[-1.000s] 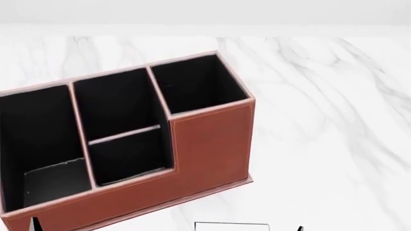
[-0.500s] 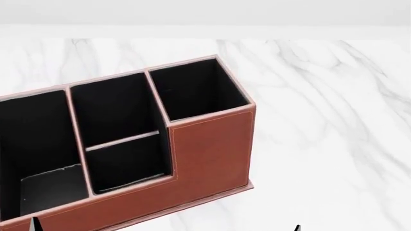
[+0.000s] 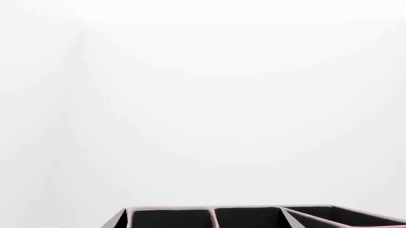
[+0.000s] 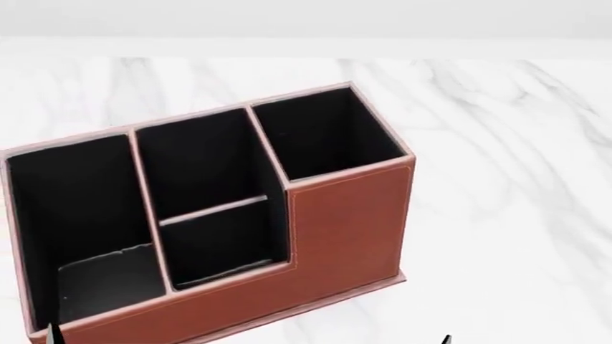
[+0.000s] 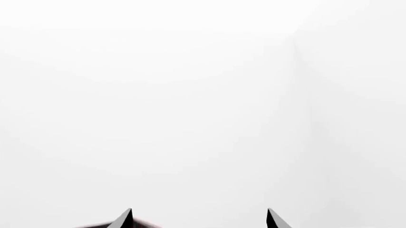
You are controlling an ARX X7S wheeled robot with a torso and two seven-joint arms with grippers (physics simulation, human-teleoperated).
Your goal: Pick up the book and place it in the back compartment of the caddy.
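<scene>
- From the head view I had the caddy sitting on the white marble worktop, turned at an angle, its red-brown front wall facing me and its pale pink rim running round four black-lined cells.
- The tall square cell stood at the caddy's right end; the long full-depth cell lay at its left end.
- Between them, the middle column was split by a low divider. The back compartment was the far half, and I saw nothing inside it.
- The book did not show in any of my views, so I could not say where it lay.
- Right gripper: in the right wrist view two dark fingertips poked up at the bottom edge, well apart, with nothing between them. I read it as spread wide and holding nothing.
- In the head view only a sliver of dark tip showed at the bottom edge on the right side, and another at the left, in front of the caddy's near wall.
- Left gripper: the left wrist view showed two dark fingertips at the bottom edge, well apart, and the caddy's rim low in the picture against a blank white wall. I read it as spread wide.
</scene>
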